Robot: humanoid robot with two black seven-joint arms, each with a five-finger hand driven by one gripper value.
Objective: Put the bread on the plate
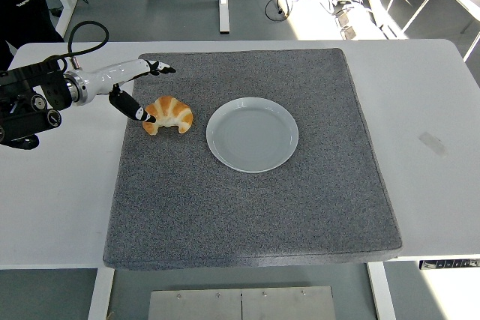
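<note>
A golden croissant [169,115] lies on the grey mat [255,200], just left of an empty white plate [252,134]. My left hand [142,91] reaches in from the left edge and hovers at the croissant's left end. Its fingers are spread, the thumb tip [141,114] touching or nearly touching the bread, the other fingertips [165,70] pointing past it at the back. Nothing is held. The right arm is out of view.
The mat covers most of the white table [427,110]. A small scuff or tape mark [433,142] sits on the table at the right. Table legs, cables and chairs stand on the floor beyond the far edge.
</note>
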